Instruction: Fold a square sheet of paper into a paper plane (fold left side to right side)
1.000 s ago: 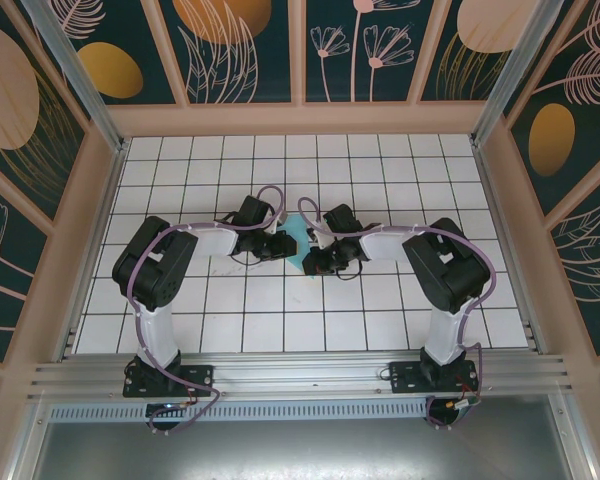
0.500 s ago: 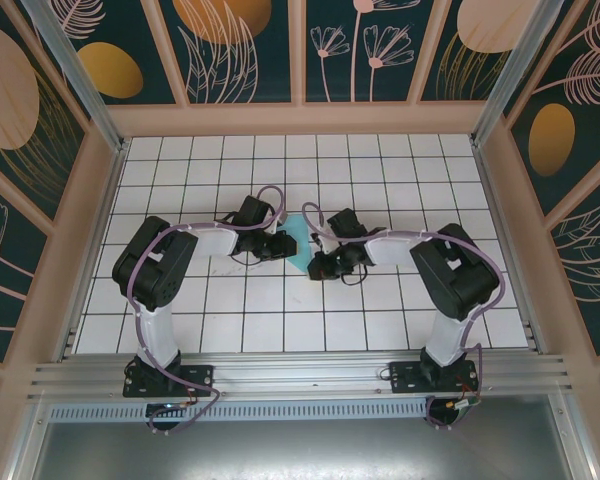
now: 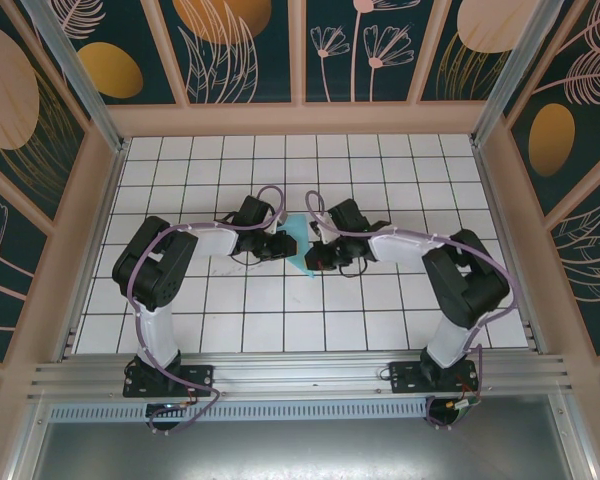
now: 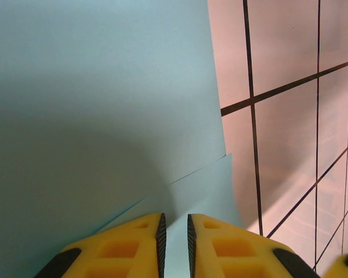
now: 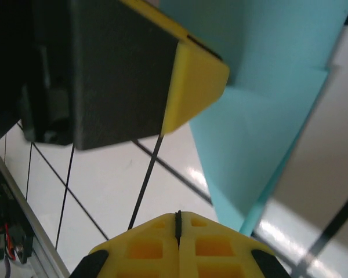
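The turquoise sheet of paper (image 3: 298,240) lies folded in layers on the white tiles between my two grippers. In the left wrist view the sheet of paper (image 4: 104,116) has one flap curving up over a lower layer. My left gripper (image 4: 174,217) rests over that lower layer with its jaws a narrow slit apart, and paper shows through the gap. From above, the left gripper (image 3: 283,246) sits at the paper's left edge. My right gripper (image 5: 178,214) is shut with nothing in it, just off the pointed edge of the paper (image 5: 261,133). From above, the right gripper (image 3: 317,257) is at the paper's right side.
The left gripper's yellow fingertip (image 5: 194,81) hangs close in front of the right wrist camera. White tiled floor (image 3: 380,320) stretches all round. Wooden frame walls (image 3: 300,120) enclose it, and an aluminium rail (image 3: 300,375) runs along the near edge.
The right gripper has closed fully and risen slightly beside the paper, its elbow swinging right. The left arm has stayed still.
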You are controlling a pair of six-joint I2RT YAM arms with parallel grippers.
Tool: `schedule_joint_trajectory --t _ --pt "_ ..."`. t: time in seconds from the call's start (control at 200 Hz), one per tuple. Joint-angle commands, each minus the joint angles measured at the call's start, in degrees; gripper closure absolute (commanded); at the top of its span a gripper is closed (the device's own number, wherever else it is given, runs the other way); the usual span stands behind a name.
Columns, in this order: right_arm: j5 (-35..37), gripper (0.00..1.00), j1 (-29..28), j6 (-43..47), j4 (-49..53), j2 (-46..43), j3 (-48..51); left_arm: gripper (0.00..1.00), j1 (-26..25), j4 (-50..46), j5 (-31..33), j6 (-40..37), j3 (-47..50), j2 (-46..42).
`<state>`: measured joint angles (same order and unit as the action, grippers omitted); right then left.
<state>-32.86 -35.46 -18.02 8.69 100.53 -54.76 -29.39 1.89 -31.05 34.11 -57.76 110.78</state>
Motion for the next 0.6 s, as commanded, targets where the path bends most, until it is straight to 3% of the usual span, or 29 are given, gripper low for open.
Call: schedule_joint_trajectory --t 0.0,0.595 --pt "0.1 1.00 0.1 -2.0 -1.5 4.0 -2.1 0.78 -0.2 -1.6 3.3 -1.1 0.2 1.6" --pt "7.2 1.00 0.8 -2.5 7.0 8.6 -2.4 0.77 -0.9 1.2 -0.1 -0.1 1.5 -5.8"
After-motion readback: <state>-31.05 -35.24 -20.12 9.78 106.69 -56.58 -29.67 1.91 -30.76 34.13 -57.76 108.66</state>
